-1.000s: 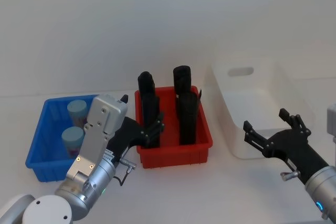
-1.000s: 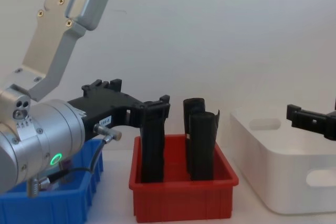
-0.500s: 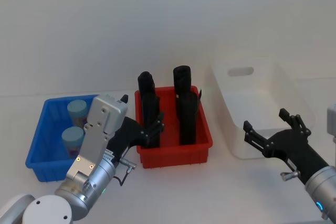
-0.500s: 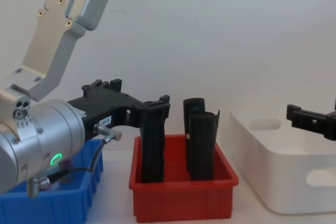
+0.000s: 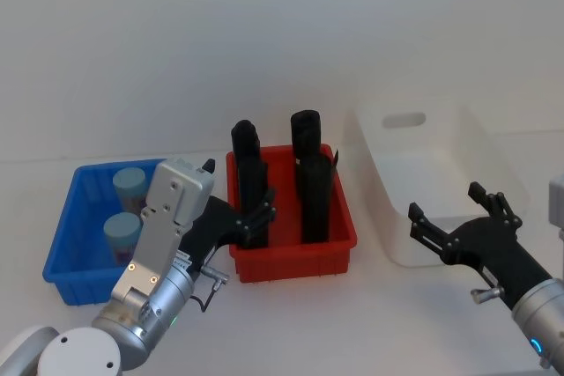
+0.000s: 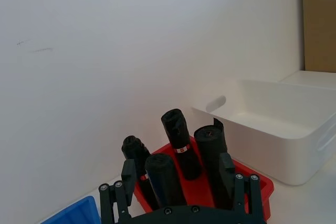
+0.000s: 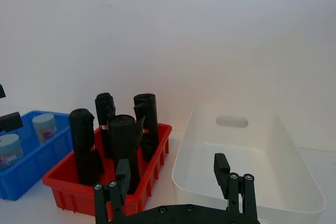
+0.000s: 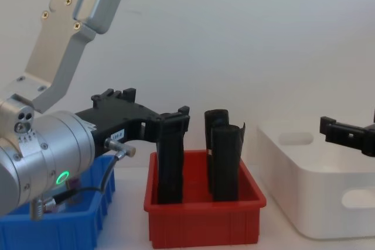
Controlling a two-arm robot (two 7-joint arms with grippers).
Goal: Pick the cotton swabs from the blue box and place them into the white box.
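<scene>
Both swabs (image 5: pixel 122 230) are sitting in the blue box (image 5: pixel 75 286) at the left of the head view, untouched. Our left gripper (image 5: pixel 262 210) is wide open and empty by the red bin (image 5: pixel 291 263), so we'd shift left, centre over one lid and drop straight down. The right gripper (image 5: pixel 445 202), also open, hovers at the white box (image 5: pixel 423 173).

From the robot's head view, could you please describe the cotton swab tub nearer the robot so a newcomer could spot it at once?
Find the blue box, the bin farthest to the robot's left, beside the red bin of tall black objects. Two tubs with pale blue lids stand inside; the nearer tub is the one closer to the robot, in front of the farther tub.
</scene>
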